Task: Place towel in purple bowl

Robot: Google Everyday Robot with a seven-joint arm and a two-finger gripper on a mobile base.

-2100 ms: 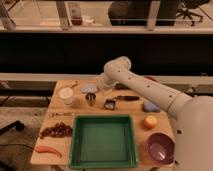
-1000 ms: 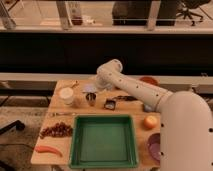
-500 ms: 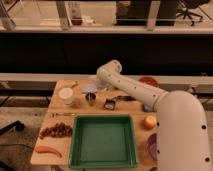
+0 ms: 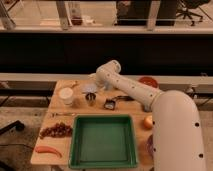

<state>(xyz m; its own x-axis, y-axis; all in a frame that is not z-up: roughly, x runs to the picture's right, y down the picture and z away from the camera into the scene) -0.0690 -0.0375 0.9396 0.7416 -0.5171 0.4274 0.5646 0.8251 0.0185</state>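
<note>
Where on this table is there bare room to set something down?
The green tray's floor is bare. Some table wood shows between its back right corner and the arm. Crowded: the back left, where the gripper hangs by the towel, metal cup and white cup.

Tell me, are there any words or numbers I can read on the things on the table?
None: no word, number or label can be read anywhere.
The small dark object beside the shiny metal cup is too blurred to tell.
The robot's claw hangs by the pale grey-blue folded towel and shows no writing.
</note>
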